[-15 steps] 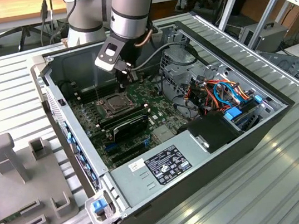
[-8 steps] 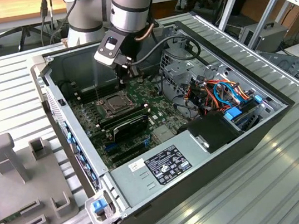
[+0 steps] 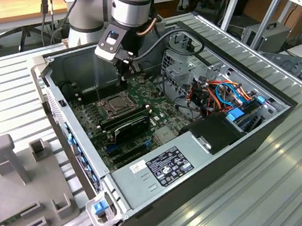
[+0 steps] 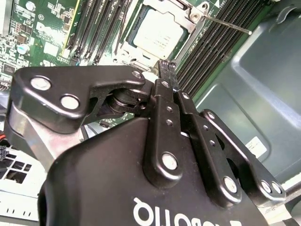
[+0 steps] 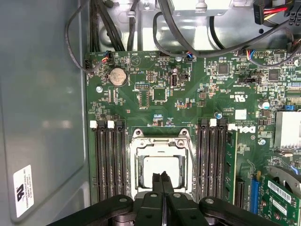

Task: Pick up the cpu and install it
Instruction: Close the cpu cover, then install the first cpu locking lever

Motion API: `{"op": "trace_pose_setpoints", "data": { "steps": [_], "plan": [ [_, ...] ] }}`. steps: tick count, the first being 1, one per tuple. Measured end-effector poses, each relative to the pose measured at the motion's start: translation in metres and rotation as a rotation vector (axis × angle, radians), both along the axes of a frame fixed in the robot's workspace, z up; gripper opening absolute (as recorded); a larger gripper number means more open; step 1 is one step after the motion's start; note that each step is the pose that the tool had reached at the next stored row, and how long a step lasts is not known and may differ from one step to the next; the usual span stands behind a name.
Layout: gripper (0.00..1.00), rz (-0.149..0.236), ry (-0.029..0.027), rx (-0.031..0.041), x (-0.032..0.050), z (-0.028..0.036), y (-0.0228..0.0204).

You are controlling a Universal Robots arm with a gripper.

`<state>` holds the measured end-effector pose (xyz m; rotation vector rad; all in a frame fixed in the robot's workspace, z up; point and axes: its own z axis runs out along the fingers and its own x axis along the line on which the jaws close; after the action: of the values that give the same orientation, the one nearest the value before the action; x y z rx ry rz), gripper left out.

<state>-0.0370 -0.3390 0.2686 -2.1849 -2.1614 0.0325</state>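
1. A ribbed, silver-grey metal counter (image 3: 298,182) fills the lower part of the exterior view.
2. A long wooden desk (image 3: 11,11) runs along the top edge of the frame.
3. An office chair base (image 3: 17,35) with castors stands on grey floor at upper left.
4. A metal frame rack (image 3: 293,1) stands at upper right, a grey box (image 3: 267,36) beside it.
5. Light is even and bright, glinting off the counter ribs.

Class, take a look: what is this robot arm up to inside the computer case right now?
A robot arm is working inside an open computer case. The cpu already sits in the socket on the motherboard, between the memory slots. The claw is shut with nothing in it, poised just above the cpu.
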Motion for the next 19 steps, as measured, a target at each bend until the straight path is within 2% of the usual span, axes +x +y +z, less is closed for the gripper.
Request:
{"op": "trace_pose_setpoints", "data": {
  "steps": [13,19],
  "plan": [
    [0.11,0.000,0.0003,-0.0004,0.0000,0.0006,-0.0001],
    [0.11,0.000,-0.0008,-0.0004,-0.0130,0.0006,-0.0001]
  ]
}}
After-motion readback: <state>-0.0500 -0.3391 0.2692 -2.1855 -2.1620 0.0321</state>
